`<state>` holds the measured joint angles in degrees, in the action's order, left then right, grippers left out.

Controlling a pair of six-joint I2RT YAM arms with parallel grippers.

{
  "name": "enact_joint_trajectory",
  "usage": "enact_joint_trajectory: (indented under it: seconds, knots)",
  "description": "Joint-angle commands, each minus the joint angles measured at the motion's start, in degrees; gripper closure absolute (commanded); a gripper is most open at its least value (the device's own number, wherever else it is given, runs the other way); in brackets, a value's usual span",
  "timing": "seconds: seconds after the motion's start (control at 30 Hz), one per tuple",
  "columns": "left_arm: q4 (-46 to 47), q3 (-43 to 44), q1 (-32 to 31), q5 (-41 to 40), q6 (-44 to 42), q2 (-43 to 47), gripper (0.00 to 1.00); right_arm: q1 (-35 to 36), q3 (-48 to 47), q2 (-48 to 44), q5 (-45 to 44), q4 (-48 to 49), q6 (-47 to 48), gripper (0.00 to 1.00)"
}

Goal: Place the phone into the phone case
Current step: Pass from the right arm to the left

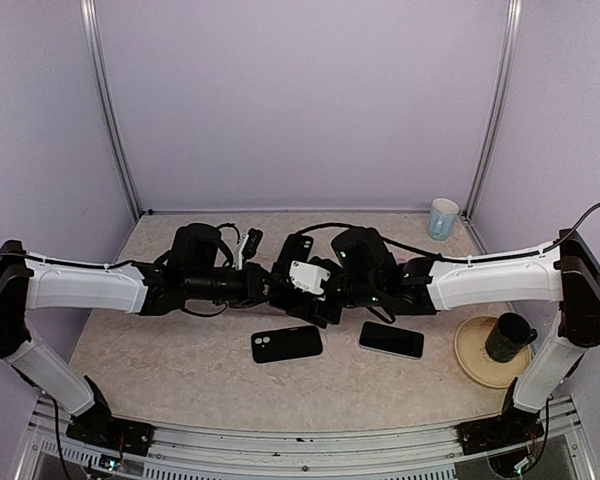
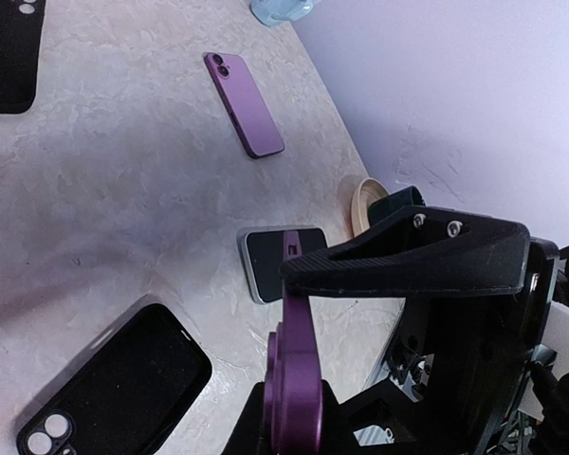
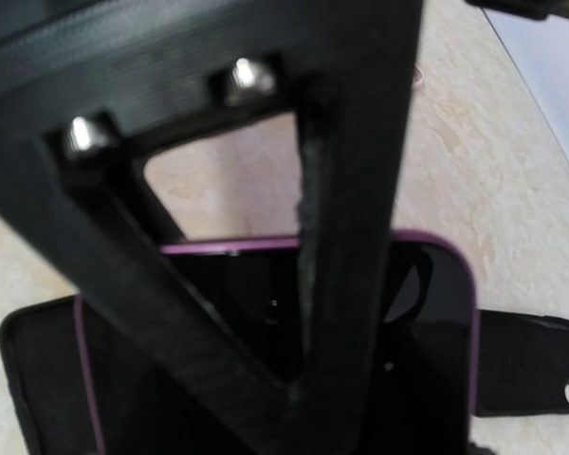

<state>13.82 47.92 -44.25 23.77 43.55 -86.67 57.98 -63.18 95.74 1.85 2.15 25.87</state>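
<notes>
Left arm: the left arm (image 1: 80, 285) reaches in from the left edge of the bench (image 1: 180, 370) toward its middle.
Left fingers: the left fingers (image 2: 408, 256) sit at the purple phone (image 2: 294, 379), which shows edge-on just under one fingertip. It cannot be told whether they clamp it.
Second black case: the second black case (image 2: 8, 52) lies flat toward the far side of the bench and is only partly in the left wrist view.
Purple phone: raised off the bench over its middle, between the two arms, with its dark screen toward the right wrist camera. A black band runs outside its purple rim on one side; whether that is a case cannot be told.
Black case: the black case (image 1: 286, 344) lies flat toward the near edge, below the raised phone and apart from it.
Second purple phone: the second purple phone (image 2: 244, 104) lies lens side up toward the far edge.
Right fingers: the right fingers (image 3: 351, 190) stand wide apart and grip the purple phone across its body.
Face-up phone: the face-up phone (image 1: 391, 340) lies screen up just right of the black case.
Pale cup: the pale cup (image 1: 443, 217) stands upright at the far right corner; its inside is not visible.
Tan dish: the tan dish (image 1: 472, 362) sits by the right edge and carries the dark mug (image 1: 506, 338), which stands upright; the mug's contents cannot be made out.
</notes>
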Motion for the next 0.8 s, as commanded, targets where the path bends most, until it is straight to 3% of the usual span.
enact_joint_trajectory:
  seconds: [0.0, 0.2, 0.53, 0.77]
  knots:
    - [0.46, 0.06, -0.13, -0.06, -0.49, -0.63, 1.0, 0.74, 0.39, -2.49, -1.38, 3.76, 0.05, 0.48]
    - [0.73, -0.59, -0.14, -1.65, -2.02, 1.17, 1.0, 0.74, 0.75, -3.77, -3.88, 3.87, -2.33, 0.26]
    - [2.57, -3.29, 0.25, -4.91, -6.83, 8.27, 1.0, 0.56, 2.3, -9.17, -0.58, 3.62, -11.64, 0.02]
    - [7.53, -7.28, 0.39, -4.58, -8.47, 13.65, 1.0, -1.79, 1.37, -13.0, 7.7, 2.39, -24.95, 0.0]
